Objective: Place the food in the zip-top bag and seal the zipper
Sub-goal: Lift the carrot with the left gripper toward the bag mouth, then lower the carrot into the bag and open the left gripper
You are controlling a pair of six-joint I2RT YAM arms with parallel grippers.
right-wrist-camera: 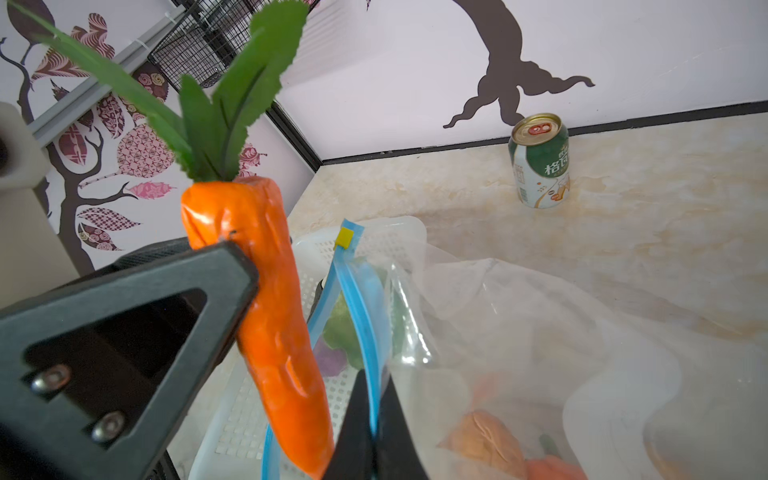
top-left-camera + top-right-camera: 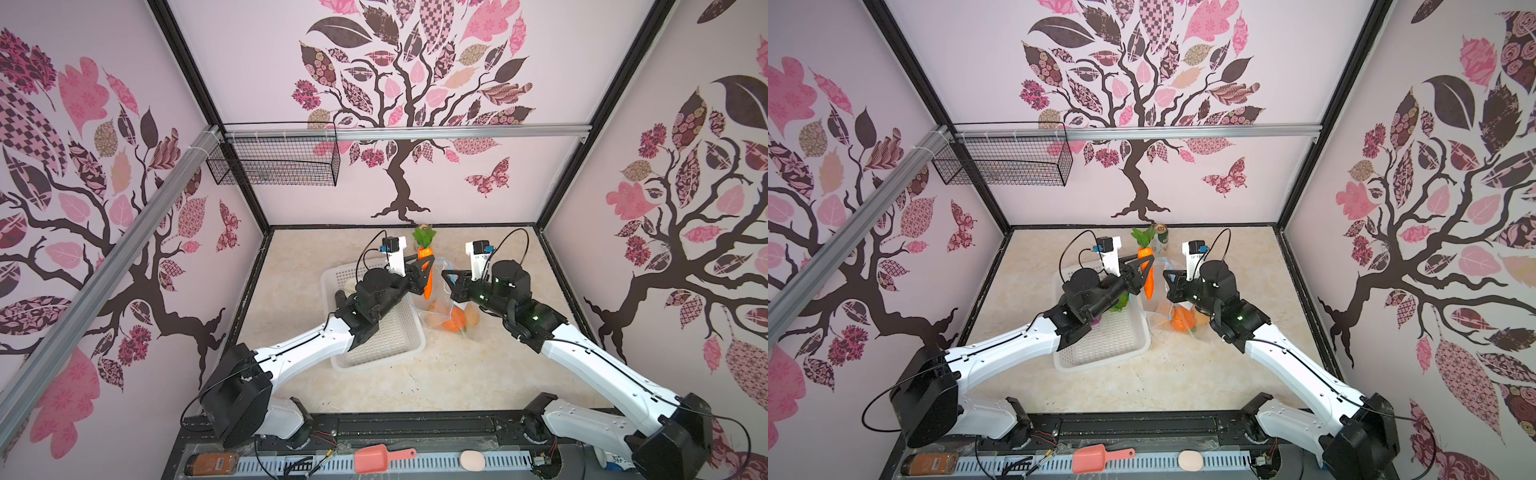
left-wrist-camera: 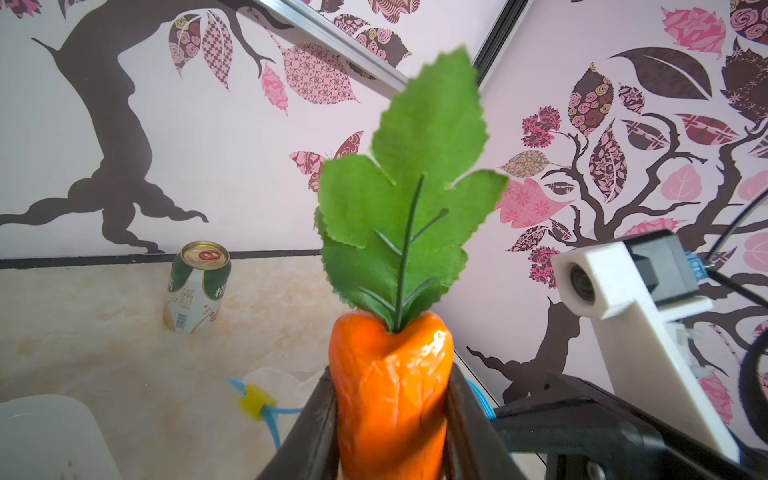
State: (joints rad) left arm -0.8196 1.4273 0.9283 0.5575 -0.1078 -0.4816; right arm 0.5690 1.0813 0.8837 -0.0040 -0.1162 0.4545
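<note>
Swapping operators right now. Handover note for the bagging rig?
Left gripper: jaws shut on the orange toy carrot with green leaves, upright, tip down beside the bag mouth.
Right gripper: jaws shut on the light-blue zipper strip, holding up the mouth of the clear crinkly zip-top bag.
Done: small orange pumpkin and a tan piece inside the bag.
Left to do: bag the carrot, then the green lettuce and purple piece lying in the white perforated basket; seal with the yellow slider.
</note>
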